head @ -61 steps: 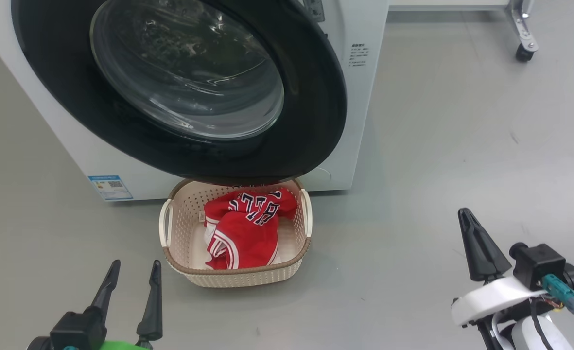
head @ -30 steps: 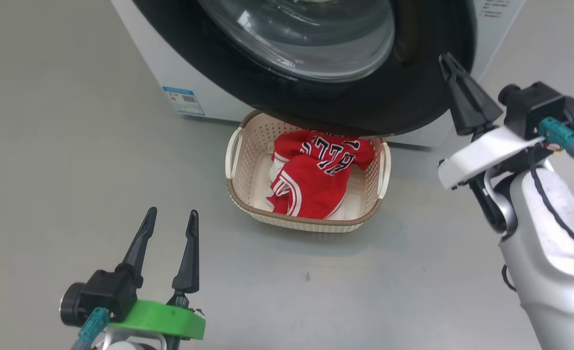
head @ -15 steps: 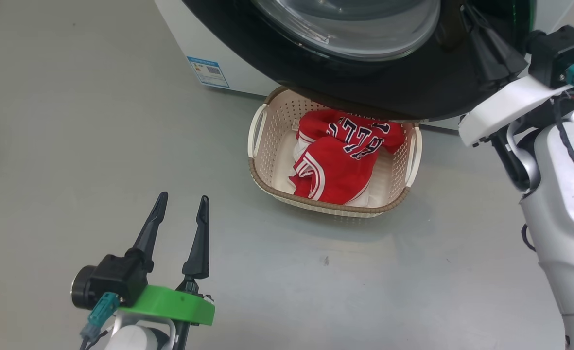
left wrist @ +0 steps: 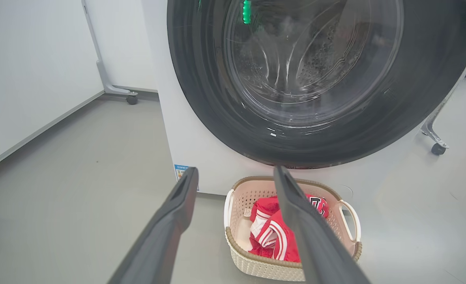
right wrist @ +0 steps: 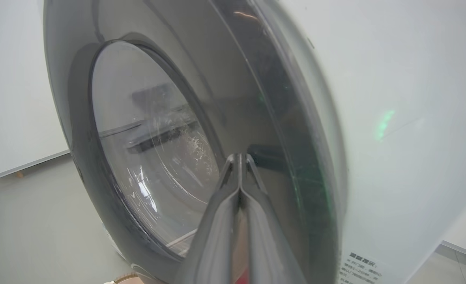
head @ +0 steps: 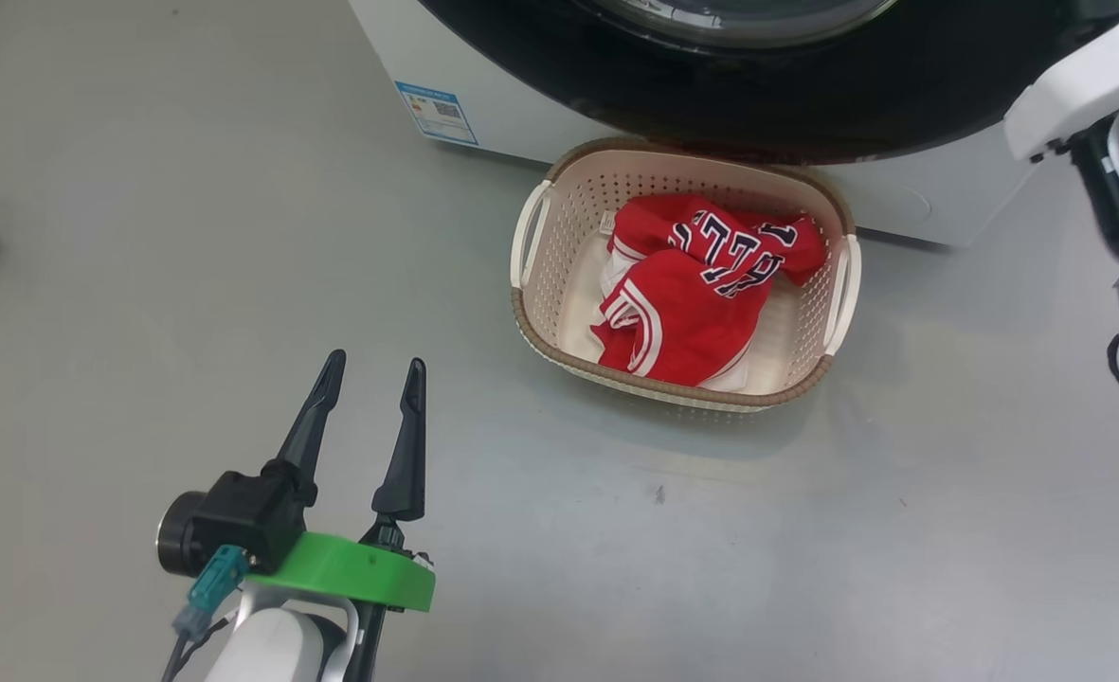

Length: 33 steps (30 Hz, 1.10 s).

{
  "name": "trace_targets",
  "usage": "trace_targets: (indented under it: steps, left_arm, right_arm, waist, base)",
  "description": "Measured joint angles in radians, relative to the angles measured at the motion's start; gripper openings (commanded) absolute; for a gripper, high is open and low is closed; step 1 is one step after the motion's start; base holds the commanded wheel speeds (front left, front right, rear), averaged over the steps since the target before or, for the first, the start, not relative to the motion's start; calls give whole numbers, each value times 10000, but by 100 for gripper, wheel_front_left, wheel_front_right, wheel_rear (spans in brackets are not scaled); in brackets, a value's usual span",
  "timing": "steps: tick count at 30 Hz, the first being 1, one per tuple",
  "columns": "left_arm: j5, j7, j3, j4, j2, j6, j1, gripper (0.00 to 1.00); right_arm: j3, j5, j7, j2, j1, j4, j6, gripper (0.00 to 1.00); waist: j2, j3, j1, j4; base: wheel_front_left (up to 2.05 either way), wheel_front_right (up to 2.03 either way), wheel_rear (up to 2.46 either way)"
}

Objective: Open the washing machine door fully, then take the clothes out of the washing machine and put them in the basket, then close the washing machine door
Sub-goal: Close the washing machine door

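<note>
Door: the large round washing machine door [right wrist: 288, 130], a glossy black rim around bulging clear glass, stands just ahead of the right gripper [right wrist: 239, 157] tips; contact unclear.
Right fingers: pressed together, holding nothing.
Left fingers: the left gripper [head: 374, 362] is spread wide and empty.
Handling: probably rigid, hinged and slick; push on the rim, not the glass.
Clothes: the soft red garments [head: 692, 303] lie in the cream perforated basket [head: 654, 396], beyond the left tips.
</note>
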Motion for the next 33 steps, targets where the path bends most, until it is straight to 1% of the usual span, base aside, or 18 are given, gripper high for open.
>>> trace_targets:
  steps: [9,20,28,33]
  left_arm:
    - [-10,-12,-127,355,-54,-75,-155,100]
    - [-12,-35,-140,564,-71,-81,-178,100]
    - [33,-40,-96,717,-82,-90,-198,100]
    - [86,-40,67,738,-84,-88,-198,100]
  right_arm:
    - [-313,73,-6,-324,-672,926,0,0]
    - [-380,75,-198,-397,-1037,1785,2,0]
    - [-226,171,-614,-199,-1003,2374,0,0]
    - [-59,408,-863,90,-772,2556,0,0]
  waist:
    - [0,78,0,320]
    - [0,-23,0,432]
    - [0,-323,0,391]
    - [0,-547,0,274]
  base:
    - [0,0,0]
    - [0,0,0]
    - [0,0,0]
    - [0,0,0]
